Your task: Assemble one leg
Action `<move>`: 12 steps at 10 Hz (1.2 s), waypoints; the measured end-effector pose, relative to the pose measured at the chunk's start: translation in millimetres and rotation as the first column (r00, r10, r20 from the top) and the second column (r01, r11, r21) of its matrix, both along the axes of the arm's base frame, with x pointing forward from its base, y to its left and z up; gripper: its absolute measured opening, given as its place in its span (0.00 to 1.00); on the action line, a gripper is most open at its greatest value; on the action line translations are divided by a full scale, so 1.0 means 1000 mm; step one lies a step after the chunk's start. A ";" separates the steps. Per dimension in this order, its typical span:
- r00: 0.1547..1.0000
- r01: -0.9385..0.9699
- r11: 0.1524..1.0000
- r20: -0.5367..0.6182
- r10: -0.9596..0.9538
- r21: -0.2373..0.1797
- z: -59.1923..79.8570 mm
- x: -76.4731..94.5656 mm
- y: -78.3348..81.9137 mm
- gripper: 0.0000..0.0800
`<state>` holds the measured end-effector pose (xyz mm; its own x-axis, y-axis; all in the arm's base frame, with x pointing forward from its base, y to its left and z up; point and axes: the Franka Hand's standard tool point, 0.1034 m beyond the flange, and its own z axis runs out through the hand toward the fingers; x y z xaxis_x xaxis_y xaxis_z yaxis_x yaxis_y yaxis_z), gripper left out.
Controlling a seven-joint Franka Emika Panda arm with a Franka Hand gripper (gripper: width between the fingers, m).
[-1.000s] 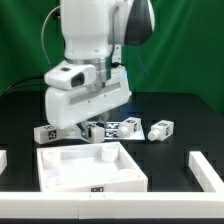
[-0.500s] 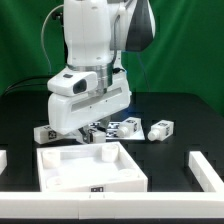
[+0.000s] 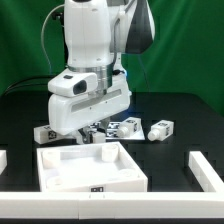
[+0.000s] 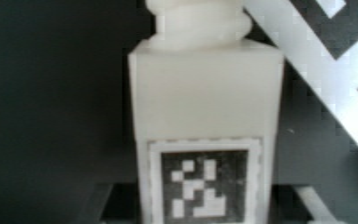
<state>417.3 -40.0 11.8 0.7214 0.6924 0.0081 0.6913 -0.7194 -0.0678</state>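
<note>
Leg (image 4: 197,100) seated in the hand (image 3: 90,128), wrist view: the tagged end lies between the two dark fingers (image 4: 119,200), which sit flush against its opposite sides, so the hand reads as clenched on the leg, though this part is blurred. Exterior view: the arm (image 3: 88,40) stands nearly upright over the black table (image 3: 180,105), wrist bent down, with the hand low just behind the large white tray (image 3: 125,172) and among the loose legs (image 3: 160,129) of the row. The leg's long axis runs straight away from the fingers, with the square marker tag nearest them and the narrower knobbed tip farthest. Its heading in the exterior view is hidden by the hand.
</note>
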 end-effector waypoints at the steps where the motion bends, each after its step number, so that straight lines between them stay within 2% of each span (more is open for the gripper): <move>1: 1.000 0.000 1.000 0.000 0.000 0.000 0.000 0.000 0.000 0.36; 2: 1.000 0.000 1.000 0.000 0.000 0.000 0.000 0.000 0.000 0.43; 3: 1.000 0.000 1.000 -0.001 0.000 0.000 0.000 0.000 0.000 0.60; 4: 1.000 0.000 1.000 -0.001 0.000 0.000 0.000 0.000 0.000 0.60; 5: 1.000 0.000 1.000 -0.001 0.000 0.000 0.000 0.000 0.000 0.76; 6: 1.000 0.000 1.000 -0.002 0.000 0.000 0.000 0.000 0.000 0.80; 7: 0.999 0.042 0.999 -0.034 -0.042 -0.001 0.010 0.001 0.000 0.80; 8: 0.997 0.062 0.998 -0.042 -0.063 -0.005 0.029 0.012 -0.001 0.81; 10: 0.993 0.079 0.997 -0.084 -0.079 -0.003 0.049 0.029 -0.009 0.81; 12: 0.994 0.076 0.997 -0.081 -0.076 -0.002 0.049 0.031 -0.009 0.81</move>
<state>448.7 -49.3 61.1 0.7704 0.6354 -0.0520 0.6266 -0.7697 -0.1223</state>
